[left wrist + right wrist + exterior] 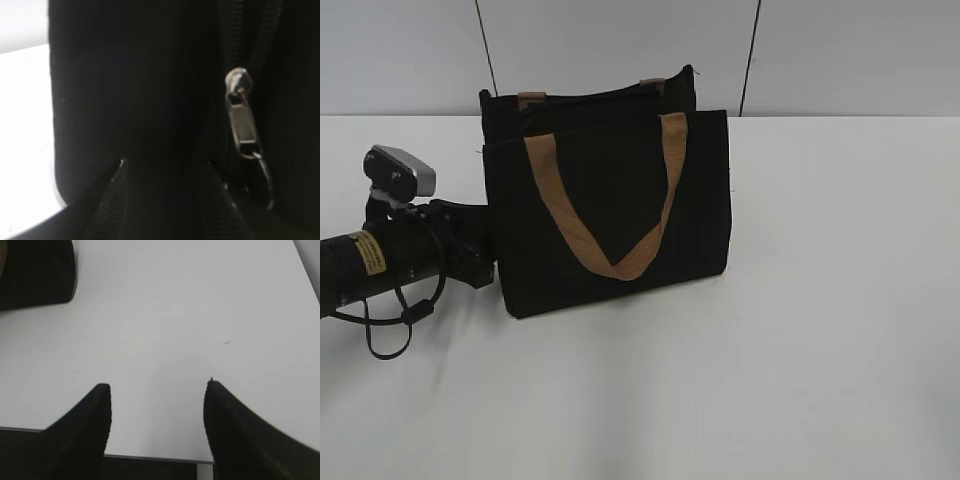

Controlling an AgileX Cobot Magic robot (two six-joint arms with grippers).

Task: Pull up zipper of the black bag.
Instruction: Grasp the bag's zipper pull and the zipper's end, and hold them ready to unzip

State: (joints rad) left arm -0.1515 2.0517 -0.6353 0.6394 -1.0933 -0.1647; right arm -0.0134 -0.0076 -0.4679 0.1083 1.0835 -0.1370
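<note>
The black bag (610, 200) with tan handles (620, 265) stands upright on the white table (820, 350). My left arm (420, 250) reaches the bag's left side, where its fingertips are hidden in the exterior view. In the left wrist view my left gripper (165, 162) is open, its fingers spread against the bag's black fabric (125, 90). The metal zipper pull (242, 120) hangs to the right of the fingers, outside them. My right gripper (157, 387) is open and empty over bare table. A corner of the bag (35, 272) shows at the top left of the right wrist view.
A grey panelled wall (620, 40) runs behind the table. The table's near edge (150, 457) shows under my right gripper. The left arm's camera (402, 170) and a loose cable (395, 320) sit left of the bag.
</note>
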